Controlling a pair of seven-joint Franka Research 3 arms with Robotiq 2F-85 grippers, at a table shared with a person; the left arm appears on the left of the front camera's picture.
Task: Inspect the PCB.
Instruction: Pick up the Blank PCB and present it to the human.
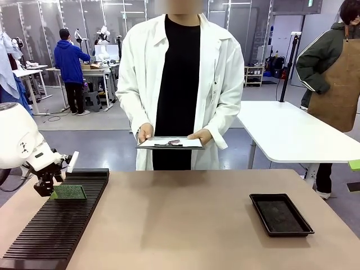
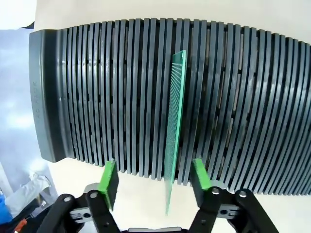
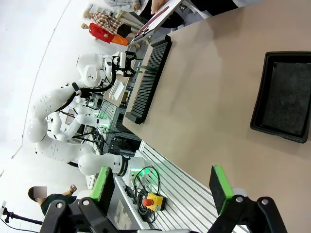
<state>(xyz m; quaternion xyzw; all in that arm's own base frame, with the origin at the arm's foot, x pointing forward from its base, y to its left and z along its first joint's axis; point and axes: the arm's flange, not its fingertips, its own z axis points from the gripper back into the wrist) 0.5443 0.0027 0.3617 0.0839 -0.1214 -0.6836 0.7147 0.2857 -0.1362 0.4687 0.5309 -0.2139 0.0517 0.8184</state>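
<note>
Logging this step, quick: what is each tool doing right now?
Left tool: open, straddling the PCB, not touching it.
Right tool: open, holding nothing.

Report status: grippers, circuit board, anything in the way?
Left gripper open, pads either side of the circuit board, not clamped. Board upright on edge in the rack. Right gripper open, empty. Nothing blocking.

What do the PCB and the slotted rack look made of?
PCB: thin rigid laminate, probably fibreglass; green, slightly glossy face with a fine dot grid.
Rack: looks like moulded plastic, dark grey, satin; uniform ribs with soft highlights.
</note>
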